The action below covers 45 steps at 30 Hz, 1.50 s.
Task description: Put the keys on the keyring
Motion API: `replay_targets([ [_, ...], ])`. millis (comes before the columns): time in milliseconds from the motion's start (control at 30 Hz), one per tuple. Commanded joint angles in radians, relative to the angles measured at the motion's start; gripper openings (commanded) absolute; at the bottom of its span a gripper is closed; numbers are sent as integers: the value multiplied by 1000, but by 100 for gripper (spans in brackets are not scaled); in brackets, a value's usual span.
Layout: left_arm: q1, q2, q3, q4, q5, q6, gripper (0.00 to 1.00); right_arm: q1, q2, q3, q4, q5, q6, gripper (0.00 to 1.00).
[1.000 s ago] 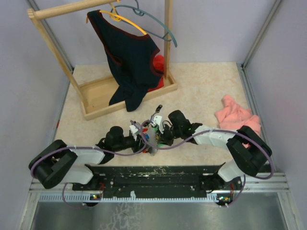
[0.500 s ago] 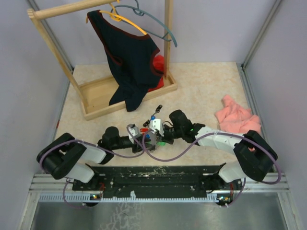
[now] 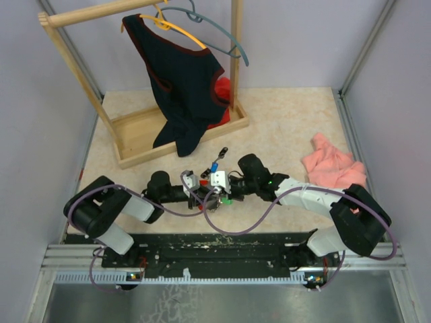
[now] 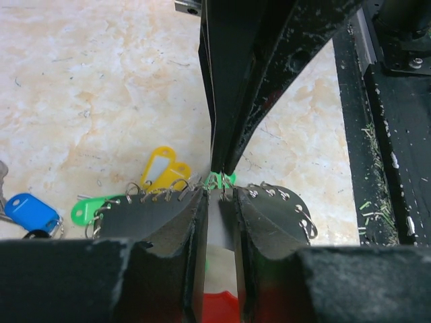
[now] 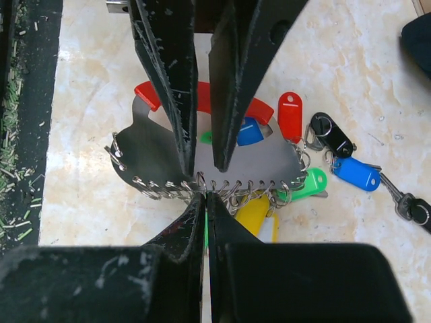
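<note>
Wooden rack (image 3: 128,145) fills the upper left of the overhead view, with a dark garment (image 3: 185,87) draped from its rail beside a yellow and a grey-blue hanger (image 3: 229,40). A pink cloth (image 3: 333,165) lies crumpled at the right side of the pale stone-patterned desk (image 3: 289,128), well apart from the work. Both arms lie low across the lower middle of that view, and their tips meet head-on there.

The keyring (image 5: 151,158) sits at that meeting point. It has a red arc on top and a grey metal part whose lower edge is lined with small wire loops. The keys (image 5: 290,116) are scattered close around it. In the right wrist view, red, black and blue tags fan out to its right, and green and yellow tags lie just below its looped edge.

The left pincer (image 5: 205,165) comes down from the top of that view. Its two fingers cross the face of the keyring with a narrow gap between them. Whether they pinch it or only rest over it I cannot tell. The right pincer (image 4: 219,168) is clenched, and its tips touch a small green piece right at the looped edge. The crossing fingers hide most of the keyring's middle in both wrist views.
</note>
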Motion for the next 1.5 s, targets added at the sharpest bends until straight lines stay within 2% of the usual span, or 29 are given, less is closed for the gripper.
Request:
replay_targets([
  [0,5,27,49,-24,70,38,27,9,-28,24,45,-37,-36,0],
  [433,5,46,113,-170,78,85,26,9,-44,22,70,-25,-16,0],
  [500,4,52,121,-178,80,84,19,10,-47,18,79,-31,-9,0],
  [600,5,56,134,-206,80,99,2,13,-50,7,98,-27,7,0],
  [633,5,51,135,-216,73,108,1,13,-51,3,105,-14,20,0],
  [767,3,-17,117,-284,19,180,1,12,-87,-46,161,64,122,1],
  [867,-12,-84,111,-387,-41,253,1,12,-136,-112,224,103,170,12],
  [1033,-63,-164,87,-445,-154,361,1,9,-191,-211,337,143,212,21],
  [1300,-107,-225,44,-435,-231,436,1,9,-192,-324,594,124,159,24],
  [1467,-146,-230,29,-431,-281,468,1,9,-165,-344,669,90,128,24],
])
